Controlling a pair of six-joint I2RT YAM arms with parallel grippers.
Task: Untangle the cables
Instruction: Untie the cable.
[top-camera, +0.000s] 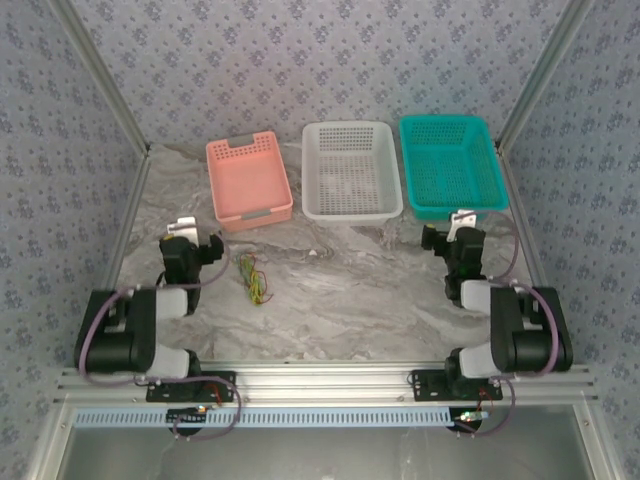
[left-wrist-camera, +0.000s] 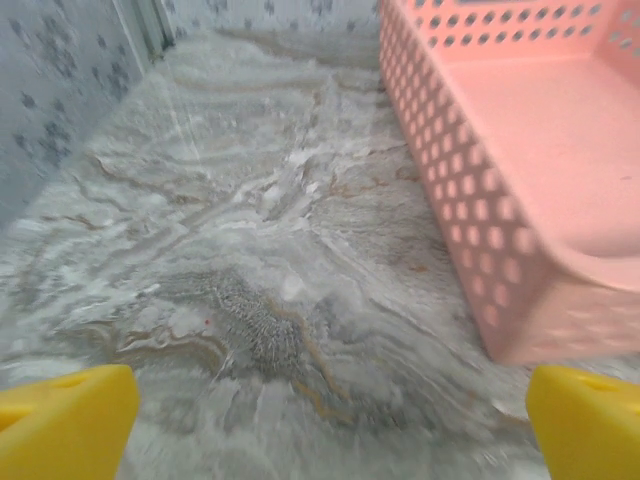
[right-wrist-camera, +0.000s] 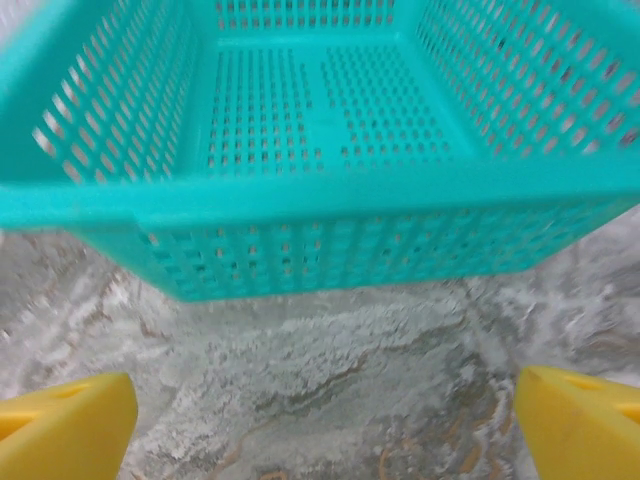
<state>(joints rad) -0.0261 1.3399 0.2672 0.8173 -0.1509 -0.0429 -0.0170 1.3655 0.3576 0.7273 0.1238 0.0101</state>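
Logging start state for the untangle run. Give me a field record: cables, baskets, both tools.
cables: small tangle of thin yellow, green and red wires, on grey marble-patterned table, near left arm
baskets: pink perforated plastic basket, white perforated plastic basket, teal perforated plastic basket, left to right at far edge
left tool: open, beside pink basket
right tool: open, facing teal basket

Work cell: marble-pattern tabletop (top-camera: 350, 300), enclosed on three sides.
Wall panels (top-camera: 320, 60) carry a blue-grey floral print (rear and both sides); slanted aluminium posts (top-camera: 100, 75) run up the corners, and an aluminium rail (top-camera: 330, 378) spans the near edge. Lighting is even.
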